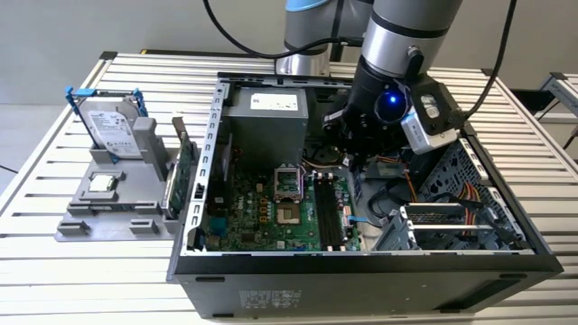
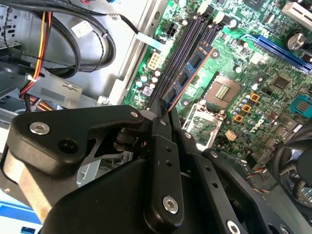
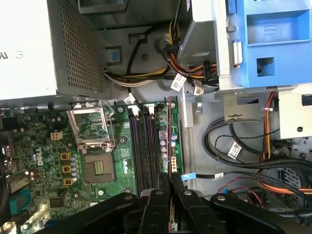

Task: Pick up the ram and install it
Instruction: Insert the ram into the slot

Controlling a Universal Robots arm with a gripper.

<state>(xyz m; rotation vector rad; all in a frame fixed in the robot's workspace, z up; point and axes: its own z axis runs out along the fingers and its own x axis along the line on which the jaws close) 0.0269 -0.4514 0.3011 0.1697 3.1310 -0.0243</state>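
Ram (image 2: pixel 187 78) clenched edge-on in the pincer (image 2: pixel 163 114) above the motherboard's (image 3: pixel 48 161) memory slots (image 3: pixel 144 146).

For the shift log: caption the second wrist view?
Gripper shut on the ram, held edge-on above the motherboard's memory slots.

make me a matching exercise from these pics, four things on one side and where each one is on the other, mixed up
Things:
1. ram
2. hard drive
3. green card
4. power supply

Places:
A. standing upright in a blue frame on the grey stand, outside the case
B. a grey box inside the case, at its far end in the exterior view
C. gripped edge-on in the gripper, above the memory slots
D. on edge at the side of the stand nearest the case

Pairs: 1-C, 2-A, 3-D, 4-B
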